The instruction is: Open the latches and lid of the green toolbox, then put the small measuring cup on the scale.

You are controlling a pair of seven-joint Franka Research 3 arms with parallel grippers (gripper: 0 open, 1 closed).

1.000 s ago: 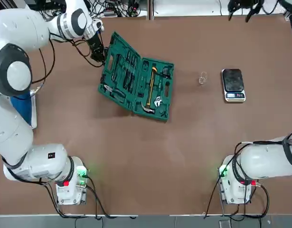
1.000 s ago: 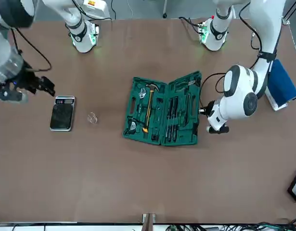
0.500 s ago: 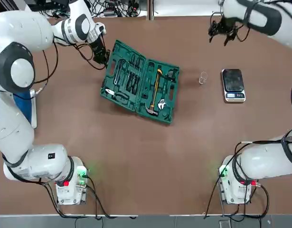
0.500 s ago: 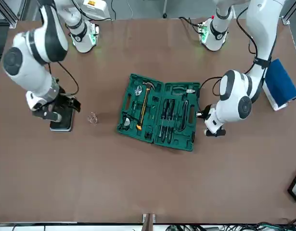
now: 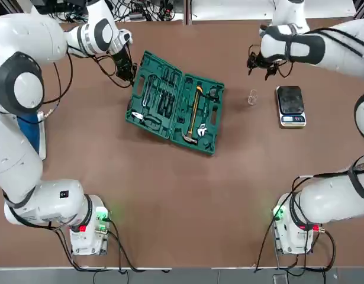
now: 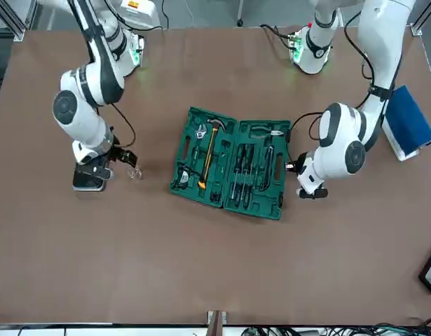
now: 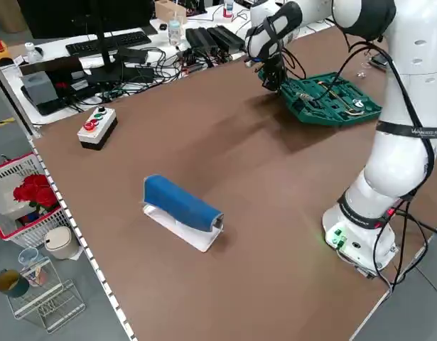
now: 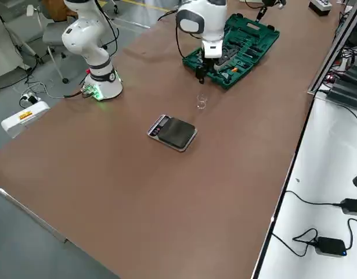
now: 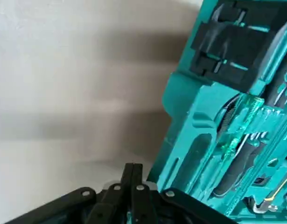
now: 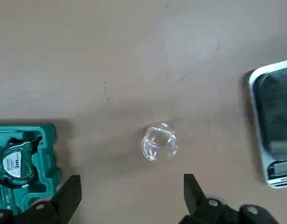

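right tool (image 10: 129, 196) spread wide | small measuring cup (image 10: 159, 141) upright on table, between green toolbox (image 10: 23, 161) and scale (image 10: 274, 144)

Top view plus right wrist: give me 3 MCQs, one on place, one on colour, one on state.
1. Where does the small measuring cup stand?
A. on the scale
B. on the table between the green toolbox and the scale
C. inside the toolbox

2. What colour is the hammer handle?
A. yellow
B. red
C. blue

3. How are the right gripper fingers?
A. shut on the cup
B. shut on nothing
C. open, cup not held

Key: 1 B, the cup sits on bare table, apart from both. 2 A, a yellow shaft shows in the open case. 3 C, the wrist view shows the fingers spread with the cup beyond them.
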